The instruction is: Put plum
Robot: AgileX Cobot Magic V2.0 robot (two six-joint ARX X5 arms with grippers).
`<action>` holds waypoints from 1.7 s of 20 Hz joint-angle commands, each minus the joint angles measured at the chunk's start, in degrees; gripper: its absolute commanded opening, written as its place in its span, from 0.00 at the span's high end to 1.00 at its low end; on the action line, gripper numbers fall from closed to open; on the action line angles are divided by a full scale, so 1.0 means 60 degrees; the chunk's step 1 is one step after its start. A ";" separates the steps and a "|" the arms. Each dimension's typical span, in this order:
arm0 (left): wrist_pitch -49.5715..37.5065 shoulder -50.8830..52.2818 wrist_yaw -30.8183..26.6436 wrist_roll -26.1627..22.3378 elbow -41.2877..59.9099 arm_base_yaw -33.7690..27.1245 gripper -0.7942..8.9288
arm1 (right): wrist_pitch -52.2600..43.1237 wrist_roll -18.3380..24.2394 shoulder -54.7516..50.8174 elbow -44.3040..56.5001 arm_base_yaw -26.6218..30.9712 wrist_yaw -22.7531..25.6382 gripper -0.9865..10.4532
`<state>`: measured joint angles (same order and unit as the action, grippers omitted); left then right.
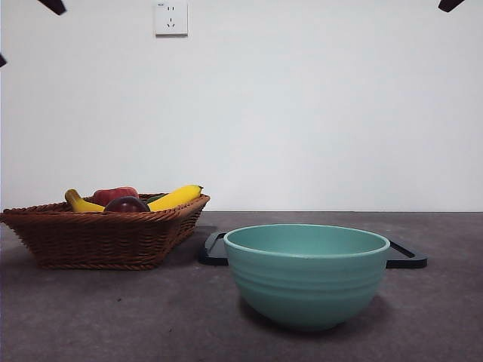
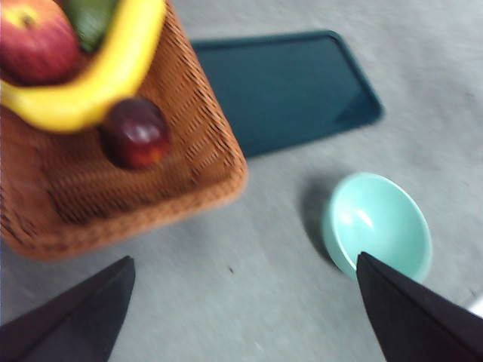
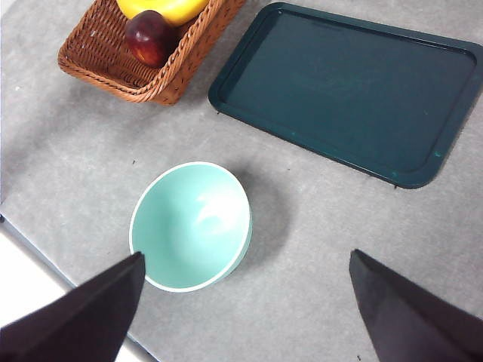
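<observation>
The plum (image 1: 127,204) (image 2: 136,133) (image 3: 149,36), dark maroon and glossy, lies in the brown wicker basket (image 1: 98,235) (image 2: 192,151) (image 3: 106,60) at the left of the table. Beside it are yellow bananas (image 1: 175,197) (image 2: 106,72) and a red apple (image 1: 115,194) (image 2: 36,41). My left gripper (image 2: 241,309) hangs open above the table near the basket's corner, holding nothing. Also empty, my right gripper (image 3: 241,309) is open high over the table to the right of the teal bowl (image 1: 306,273) (image 3: 190,225) (image 2: 377,225). Only black arm tips show at the top corners of the front view.
A dark green flat tray (image 1: 407,256) (image 2: 283,87) (image 3: 351,90) lies behind the bowl, to the right of the basket. A green fruit (image 2: 90,19) sits in the basket too. The table's near edge (image 3: 45,279) runs close by the bowl.
</observation>
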<state>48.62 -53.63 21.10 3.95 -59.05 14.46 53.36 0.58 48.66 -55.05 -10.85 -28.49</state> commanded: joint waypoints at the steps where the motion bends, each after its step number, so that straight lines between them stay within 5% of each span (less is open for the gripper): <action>1: -0.0062 -0.0823 -0.0455 0.0033 -0.0831 0.0255 0.44 | -0.0062 -0.0033 0.0055 -0.0182 -0.0029 -0.0004 0.54; 10: -0.0186 -0.4714 -0.2113 -0.0047 -0.3202 0.1035 0.44 | -0.0058 -0.0033 0.0058 -0.0182 -0.0029 -0.0004 0.54; 18: -0.0874 -0.7111 -0.2783 -0.0233 -0.3384 0.1035 0.44 | -0.0058 -0.0062 0.0058 -0.0182 -0.0029 -0.0004 0.54; 28: -0.1712 -0.8648 -0.2856 -0.0259 -0.3384 0.1038 0.44 | -0.0058 -0.0098 0.0058 -0.0182 -0.0029 -0.0004 0.54; 34: -0.1749 -0.8892 -0.2856 -0.0255 -0.3384 0.1053 0.53 | -0.0066 -0.0095 0.0055 -0.0182 -0.0029 -0.0004 0.54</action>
<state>38.50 -105.49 4.21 2.85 -77.95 20.45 53.34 0.21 48.66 -55.05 -10.85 -28.49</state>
